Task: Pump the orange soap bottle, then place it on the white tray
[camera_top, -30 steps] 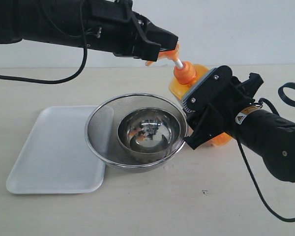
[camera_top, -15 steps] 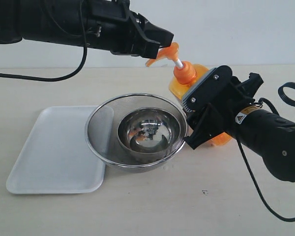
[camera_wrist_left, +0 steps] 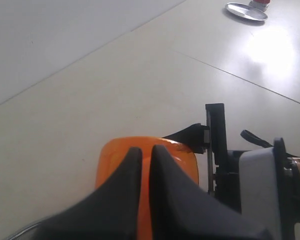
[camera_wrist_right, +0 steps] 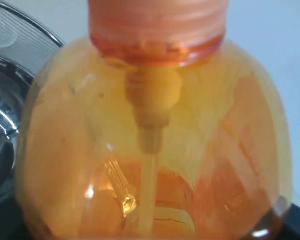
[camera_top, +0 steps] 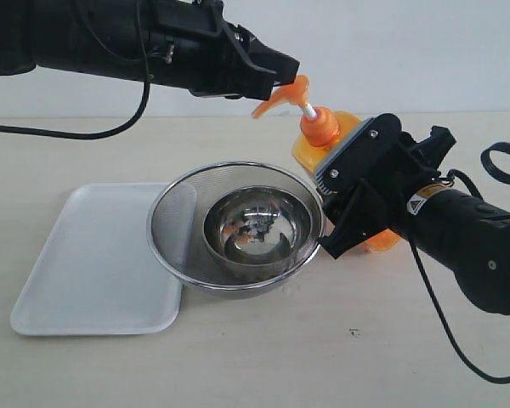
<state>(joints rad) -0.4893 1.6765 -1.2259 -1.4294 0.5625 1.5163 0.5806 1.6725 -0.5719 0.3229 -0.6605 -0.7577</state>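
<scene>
Status, read left to right: white tray (camera_top: 85, 272) lies bare at the left on the table (camera_top: 263, 357), its right edge tucked under the round mesh strainer (camera_top: 174, 212), which carries a steel bowl (camera_top: 255, 225) at centre. Orange soap bottle (camera_top: 321, 129) is just right of the strainer, well apart from the tray, leaning with its pump toward the left; its base is hidden behind the arm, so I cannot tell if it rests on the table. Left pincer (camera_top: 282, 70) reaches in from the upper left with its tip against the top of the pump head (camera_top: 291, 89). In the left wrist view its fingers (camera_wrist_left: 125, 180) sit almost together, only a thin orange slit between them, gripping nothing. White stem shows, so the head is up. Right pincer (camera_top: 340, 208) is clamped across the bottle's body, jaws wide to span it. Judgement: pumping stage is in hand and no completed press can be confirmed; carrying the bottle leftward onto the tray is still to do.
</scene>
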